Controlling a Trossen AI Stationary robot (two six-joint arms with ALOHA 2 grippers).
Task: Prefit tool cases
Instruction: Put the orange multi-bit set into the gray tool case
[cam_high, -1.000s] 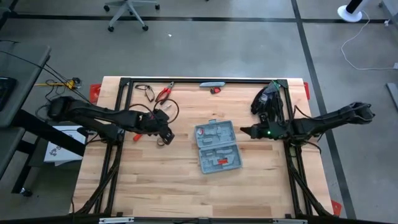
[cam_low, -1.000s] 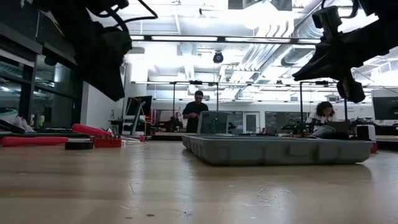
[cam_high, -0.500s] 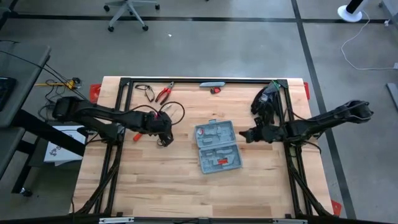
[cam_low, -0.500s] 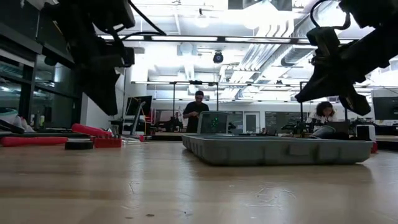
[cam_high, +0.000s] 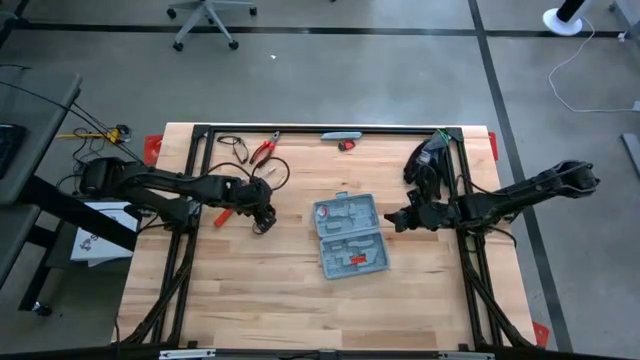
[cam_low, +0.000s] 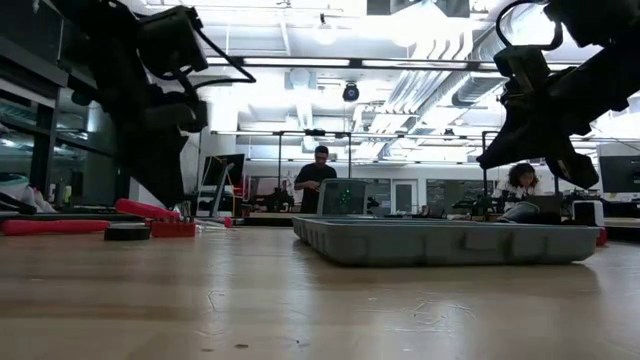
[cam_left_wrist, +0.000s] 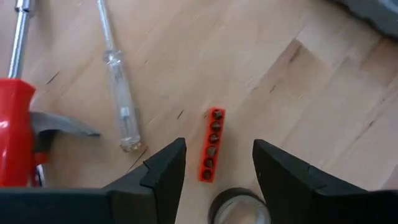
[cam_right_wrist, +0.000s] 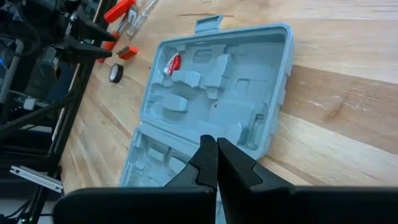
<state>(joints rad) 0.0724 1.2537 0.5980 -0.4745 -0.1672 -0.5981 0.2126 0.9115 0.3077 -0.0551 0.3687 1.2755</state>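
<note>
The grey-blue tool case (cam_high: 348, 236) lies open and flat at the table's middle, its moulded inside up (cam_right_wrist: 211, 106), with a small red piece (cam_right_wrist: 172, 63) in one slot. My left gripper (cam_high: 263, 224) hangs open to the case's left, low over the table and pointing steeply down. Its fingers (cam_left_wrist: 168, 168) stand on either side of a red bit holder (cam_left_wrist: 210, 146) without touching it. A black tape roll (cam_left_wrist: 239, 208) lies just below. My right gripper (cam_right_wrist: 216, 155) is shut and holds nothing, hovering at the case's right edge (cam_high: 390, 218).
A clear-handled screwdriver (cam_left_wrist: 118, 93) and a red-handled hammer (cam_left_wrist: 18, 124) lie on the wood beside the bit holder. Red pliers (cam_high: 263, 150), a black cable (cam_high: 235, 148) and a metal tool (cam_high: 340, 135) lie near the far edge. A black bundle (cam_high: 425, 160) sits at the far right.
My left gripper has sunk toward the table left of the case, over the loose tools, and turned a little. My right gripper has dipped slightly toward the case's right edge and then kept still. The case has not moved.
</note>
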